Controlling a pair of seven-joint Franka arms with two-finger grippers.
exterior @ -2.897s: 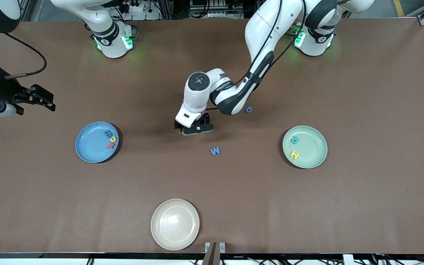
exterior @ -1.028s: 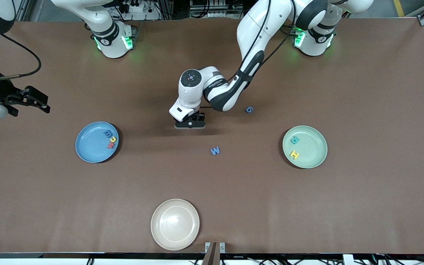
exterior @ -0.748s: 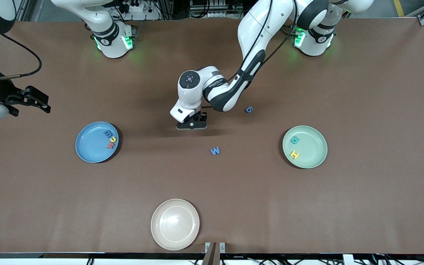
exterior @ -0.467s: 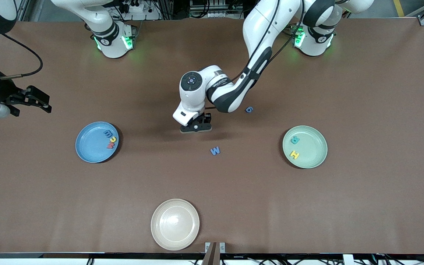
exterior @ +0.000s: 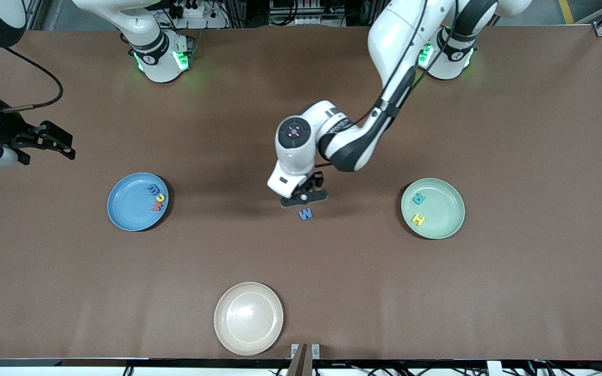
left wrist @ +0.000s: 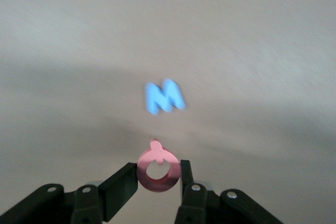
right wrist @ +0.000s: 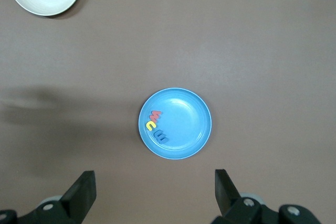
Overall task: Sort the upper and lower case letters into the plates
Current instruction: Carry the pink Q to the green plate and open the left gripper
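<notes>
While clamped between the fingers of the left gripper (left wrist: 159, 174), a pink Q (left wrist: 156, 170) is carried over mid-table, just above the blue W (exterior: 305, 213). Its destination is judged to be the pale green plate (exterior: 447, 225), toward the left arm's end, with no obstacle between. Blue g: not visible. Blue plate (right wrist: 195, 108): three letters held. Right gripper (right wrist: 152, 191): spread wide, empty, waiting high above that plate.

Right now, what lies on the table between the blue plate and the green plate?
In the front view, only the blue W lies between the blue plate and green plate, under the left gripper.
</notes>
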